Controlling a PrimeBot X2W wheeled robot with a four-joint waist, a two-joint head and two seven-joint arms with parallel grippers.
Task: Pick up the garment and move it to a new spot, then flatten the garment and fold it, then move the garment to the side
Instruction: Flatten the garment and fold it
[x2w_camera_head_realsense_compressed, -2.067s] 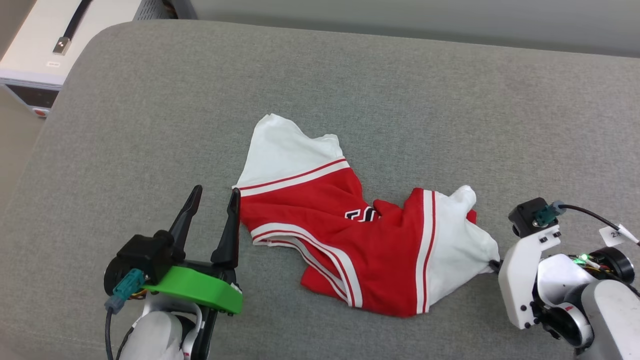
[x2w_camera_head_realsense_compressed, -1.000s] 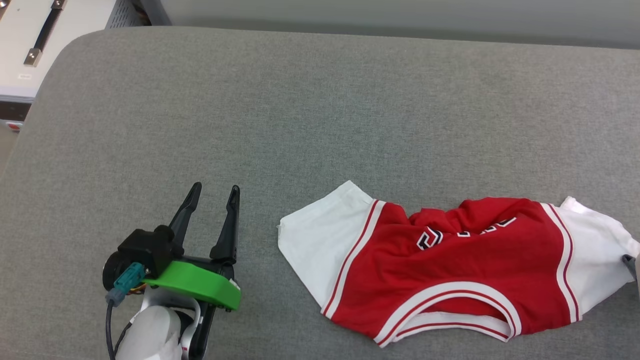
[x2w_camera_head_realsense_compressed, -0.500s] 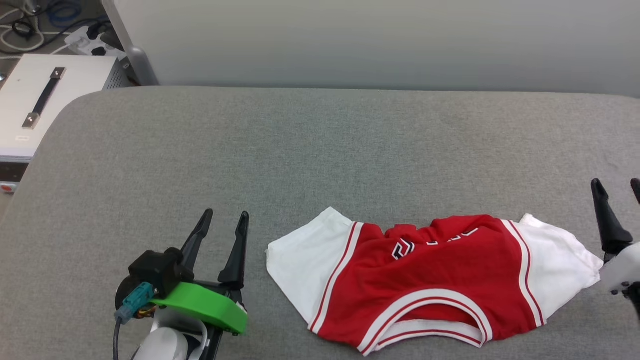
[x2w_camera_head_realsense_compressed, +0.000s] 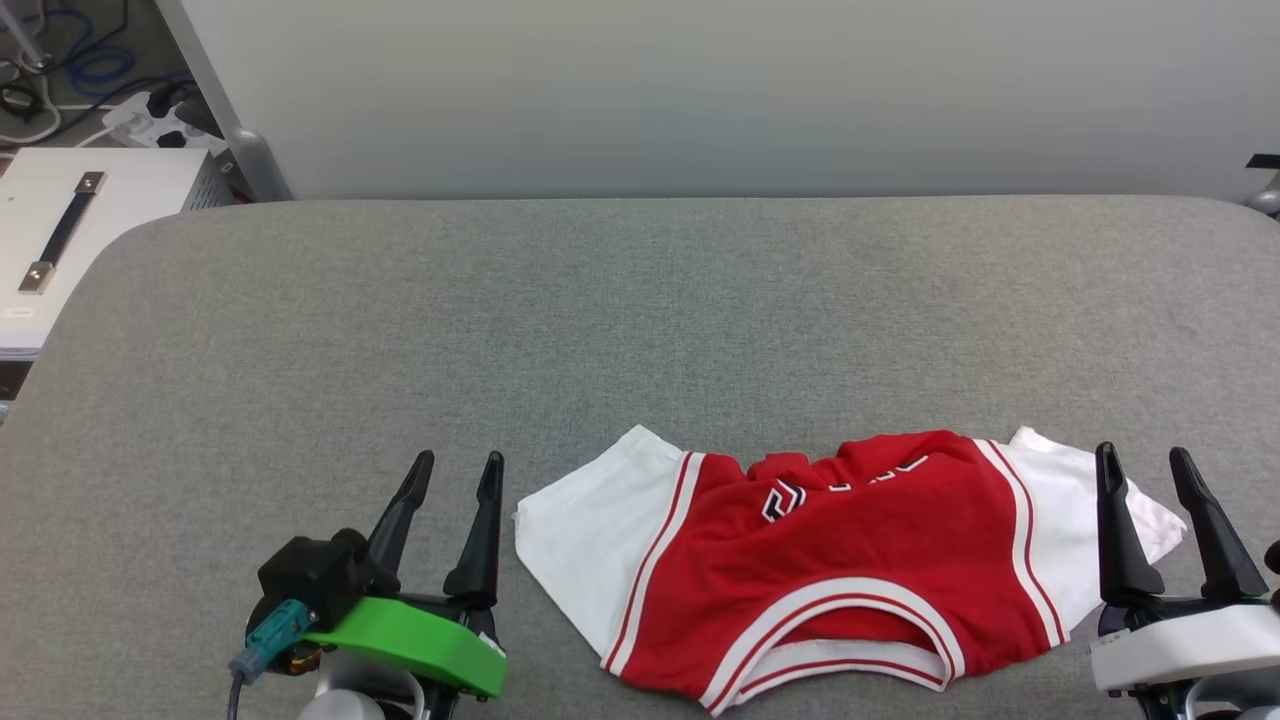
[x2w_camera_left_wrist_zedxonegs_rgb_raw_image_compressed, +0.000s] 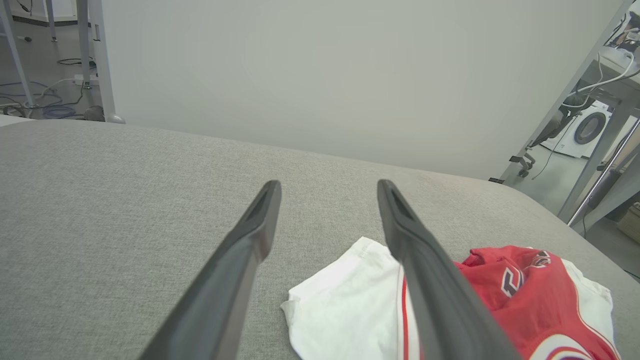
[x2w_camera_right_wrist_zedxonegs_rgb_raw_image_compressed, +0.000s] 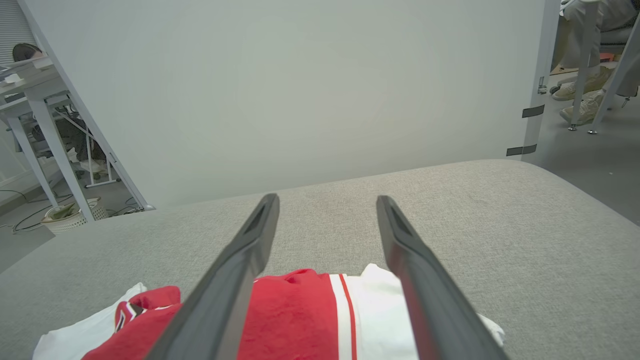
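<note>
The garment, a red jersey with white sleeves and striped trim, lies bunched on the grey padded table near its front edge, collar toward me and black lettering creased at its top. My left gripper stands open just left of the white sleeve, apart from it. Over the other white sleeve my right gripper stands open, holding nothing. In the left wrist view the garment sits to the right of the open left gripper. Below the open right gripper, the right wrist view has the garment.
A white case with a black handle stands off the table's left end. A pale wall panel rises behind the far edge. Cables lie on the floor at upper left. Desk legs and a person's shoes are beyond the table.
The head camera has tilted up and shifted. My right gripper has let go of the right sleeve and now points level, open over it. The garment lies spread wider than two seconds ago.
</note>
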